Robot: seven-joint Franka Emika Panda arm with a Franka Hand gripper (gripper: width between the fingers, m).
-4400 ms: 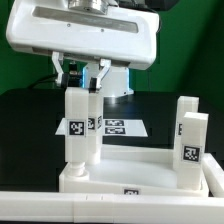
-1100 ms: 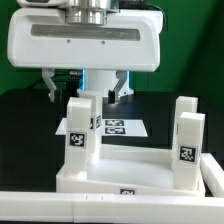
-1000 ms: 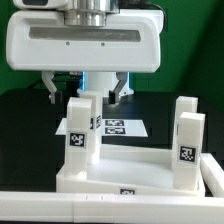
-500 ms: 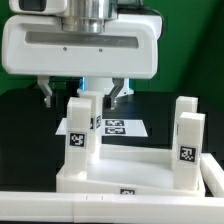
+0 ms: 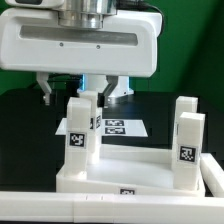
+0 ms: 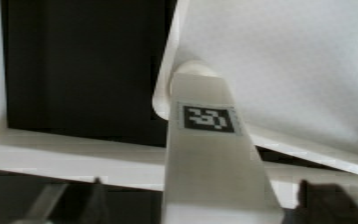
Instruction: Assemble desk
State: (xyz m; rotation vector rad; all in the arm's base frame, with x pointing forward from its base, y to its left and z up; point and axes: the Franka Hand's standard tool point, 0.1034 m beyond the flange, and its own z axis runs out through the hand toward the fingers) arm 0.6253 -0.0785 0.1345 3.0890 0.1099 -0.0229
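Observation:
The white desk tabletop point(image 5: 130, 170) lies upside down on the black table with white block legs standing in its corners. Two legs point(image 5: 80, 135) with square markers stand at the exterior view's left, two more point(image 5: 188, 140) at its right. My gripper point(image 5: 78, 95) hangs open just above the front left leg, its dark fingers point(image 5: 46, 92) spread to either side of the leg's top without touching it. In the wrist view the same leg point(image 6: 211, 150) rises between the dark fingertips point(image 6: 51, 205), and the tabletop's rim point(image 6: 265, 60) lies beyond.
The marker board point(image 5: 112, 127) lies flat on the black table behind the desk. A white rail point(image 5: 60, 208) runs along the front edge. A green backdrop stands behind the arm.
The gripper was shut on the front left leg's top 4.4 s ago. It has since let go, opened wide and come down slightly; the leg stays standing in its corner.

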